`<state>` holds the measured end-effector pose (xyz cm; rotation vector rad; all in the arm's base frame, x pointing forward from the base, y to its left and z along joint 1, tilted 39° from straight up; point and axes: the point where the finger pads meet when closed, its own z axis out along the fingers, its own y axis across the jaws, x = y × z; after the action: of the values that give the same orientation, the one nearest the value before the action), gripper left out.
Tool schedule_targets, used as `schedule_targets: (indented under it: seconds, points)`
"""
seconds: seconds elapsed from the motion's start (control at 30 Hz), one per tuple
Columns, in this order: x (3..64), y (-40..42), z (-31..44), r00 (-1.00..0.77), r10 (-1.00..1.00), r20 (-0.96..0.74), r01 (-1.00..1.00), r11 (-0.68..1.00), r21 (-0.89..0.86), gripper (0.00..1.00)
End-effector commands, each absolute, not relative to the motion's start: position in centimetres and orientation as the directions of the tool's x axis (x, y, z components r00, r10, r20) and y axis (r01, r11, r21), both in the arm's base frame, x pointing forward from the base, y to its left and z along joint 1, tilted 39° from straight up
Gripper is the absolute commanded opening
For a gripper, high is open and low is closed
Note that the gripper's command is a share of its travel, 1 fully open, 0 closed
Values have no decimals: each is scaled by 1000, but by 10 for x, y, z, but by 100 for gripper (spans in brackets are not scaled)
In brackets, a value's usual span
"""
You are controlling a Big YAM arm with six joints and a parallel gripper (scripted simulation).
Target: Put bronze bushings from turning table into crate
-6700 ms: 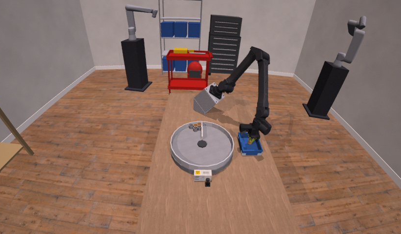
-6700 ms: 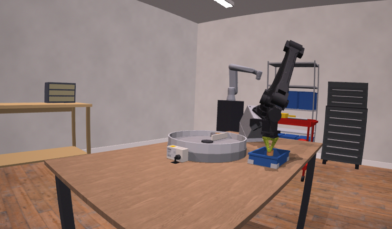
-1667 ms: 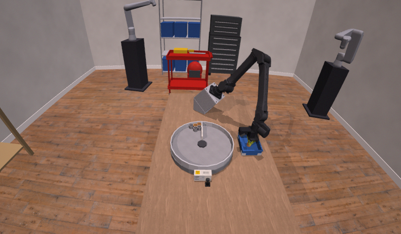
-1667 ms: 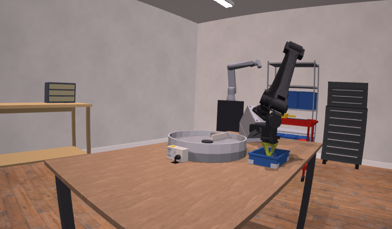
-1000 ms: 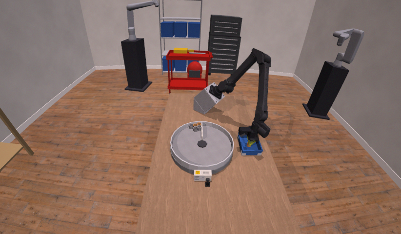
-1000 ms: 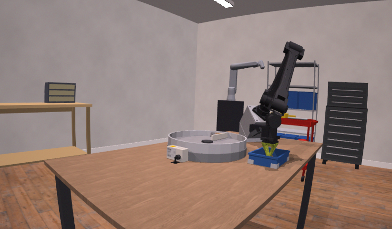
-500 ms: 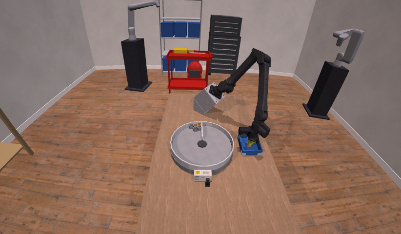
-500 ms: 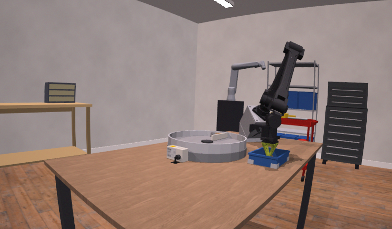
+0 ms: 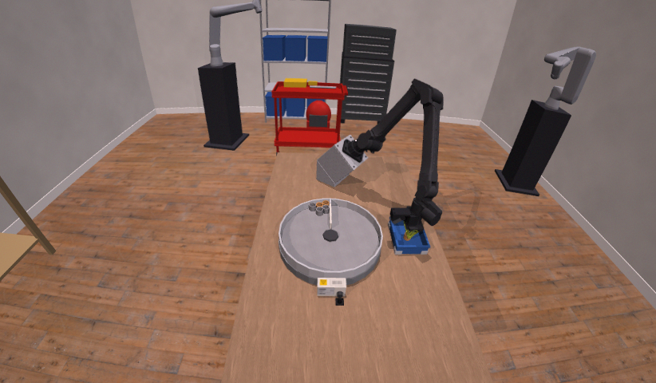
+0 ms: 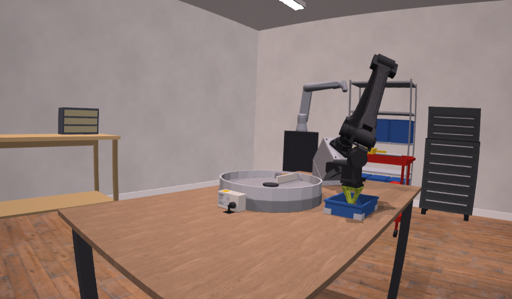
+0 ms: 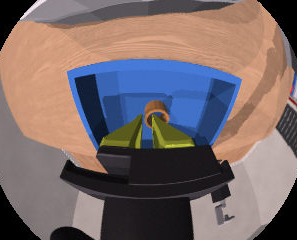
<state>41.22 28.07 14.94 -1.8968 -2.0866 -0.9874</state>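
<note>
My gripper (image 9: pixel 408 237) (image 10: pixel 350 202) (image 11: pixel 147 117) points down into the blue crate (image 9: pixel 410 250) (image 10: pixel 339 210) (image 11: pixel 153 65). Its yellow fingers are slightly open, with a narrow gap. A bronze bushing (image 9: pixel 405 237) (image 11: pixel 156 106) stands upright in the crate, its open end up. The right fingertip overlaps that opening in the wrist view; contact is unclear. On the grey turning table (image 9: pixel 307 251) (image 10: pixel 281 196), two bronze bushings (image 9: pixel 319 204) stand at the back among three visible steel bushings (image 9: pixel 319 211), left of the pale divider.
The pale divider (image 9: pixel 329 215) (image 10: pixel 287 178) runs from the turning table's dark hub (image 9: pixel 330 235) (image 10: pixel 270 184) to its back rim. A white box (image 9: pixel 331 287) (image 10: pixel 231 200) stands at its front. The arm's angled grey base block (image 9: pixel 338 162) stands behind it.
</note>
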Motion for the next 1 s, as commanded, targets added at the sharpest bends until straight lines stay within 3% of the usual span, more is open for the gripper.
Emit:
schedule_targets:
  seconds: [0.0,0.97]
  points:
    - [417,287,156,-196,826,528,926,-21,377,13]
    - [400,236,239,-211,822,528,909,-34,416,13]
